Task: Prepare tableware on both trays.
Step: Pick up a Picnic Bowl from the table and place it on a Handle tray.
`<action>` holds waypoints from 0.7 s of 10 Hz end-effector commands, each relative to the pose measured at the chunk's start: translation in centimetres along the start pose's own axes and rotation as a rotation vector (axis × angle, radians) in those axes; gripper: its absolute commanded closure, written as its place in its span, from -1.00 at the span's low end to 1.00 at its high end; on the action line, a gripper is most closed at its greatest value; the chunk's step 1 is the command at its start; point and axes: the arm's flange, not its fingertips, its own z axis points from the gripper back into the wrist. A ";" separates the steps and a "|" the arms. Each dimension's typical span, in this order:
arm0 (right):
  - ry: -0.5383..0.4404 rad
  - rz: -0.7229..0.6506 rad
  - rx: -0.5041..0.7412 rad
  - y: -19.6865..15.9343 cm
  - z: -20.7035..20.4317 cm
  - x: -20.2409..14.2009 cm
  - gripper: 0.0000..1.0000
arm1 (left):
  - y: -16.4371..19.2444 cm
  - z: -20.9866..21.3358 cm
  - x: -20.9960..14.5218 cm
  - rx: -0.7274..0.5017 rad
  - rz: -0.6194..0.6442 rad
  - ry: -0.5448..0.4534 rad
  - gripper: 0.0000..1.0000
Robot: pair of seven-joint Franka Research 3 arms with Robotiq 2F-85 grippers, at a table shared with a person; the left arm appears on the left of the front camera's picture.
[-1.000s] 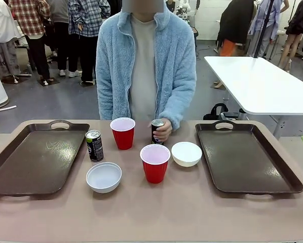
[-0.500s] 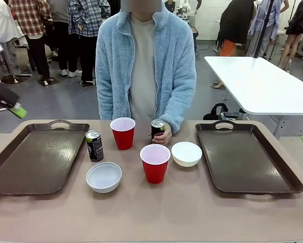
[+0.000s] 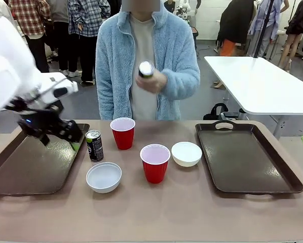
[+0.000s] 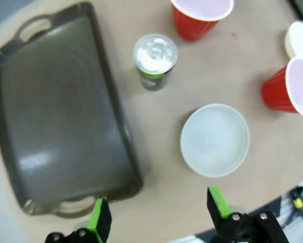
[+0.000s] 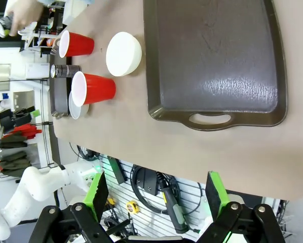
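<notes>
1. Left gripper (image 3: pixel 70 139) (image 4: pixel 159 212), fingers spread wide and holding nothing, hovers over the inner side of the left tray (image 3: pixel 20 172) (image 4: pixel 60 116).
2. The green can (image 3: pixel 94 145) (image 4: pixel 155 62) stands upright on the worktop (image 3: pixel 192 207), just beside that tray's rim and just to the gripper's right. Its long axis is vertical, so a side-on grasp looks the likely approach, and the left arm is plainly the nearer.
3. The near bowl (image 3: pixel 104 177) (image 4: pixel 215 139), far cup (image 3: pixel 123 132), near cup (image 3: pixel 155 163) and far bowl (image 3: pixel 186 153) sit between the trays. Both trays are bare, so the task looks barely begun.
4. Right gripper (image 5: pixel 156 192), fingers likewise apart and empty, hangs off the worktop's edge by the right tray (image 3: pixel 248 157) (image 5: pixel 217 55), well apart from the tableware.
5. Across the worktop a person's hand (image 3: pixel 154 81) holds the second can (image 3: pixel 146 70) up at chest height.
6. The left wrist view looks down on the green can's lid and the strip of worktop between can and rim. The front view gives the can's height and the gripper's level beside it.
</notes>
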 end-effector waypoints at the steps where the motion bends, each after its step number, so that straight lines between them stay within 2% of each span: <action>1: -0.001 -0.005 0.021 -0.1 -0.1 0.2 -1.00 | -2.4 -3.1 1.5 0.000 0.083 0.018 -0.99; 3: -0.001 -0.005 0.021 -0.1 -0.1 0.2 -1.00 | -3.8 -6.7 3.1 -0.002 0.132 0.022 -0.99; 5: -0.001 -0.005 0.021 -0.1 -0.1 0.2 -1.00 | -4.3 -9.7 4.0 -0.012 0.144 0.077 -0.99; 6: -0.001 -0.005 0.021 -0.1 -0.1 0.2 -1.00 | -4.0 -9.8 3.8 -0.057 0.134 0.113 -0.99; 7: -0.001 -0.005 0.021 -0.1 -0.1 0.2 -1.00 | -3.4 -8.5 2.7 -0.042 0.107 0.077 -0.99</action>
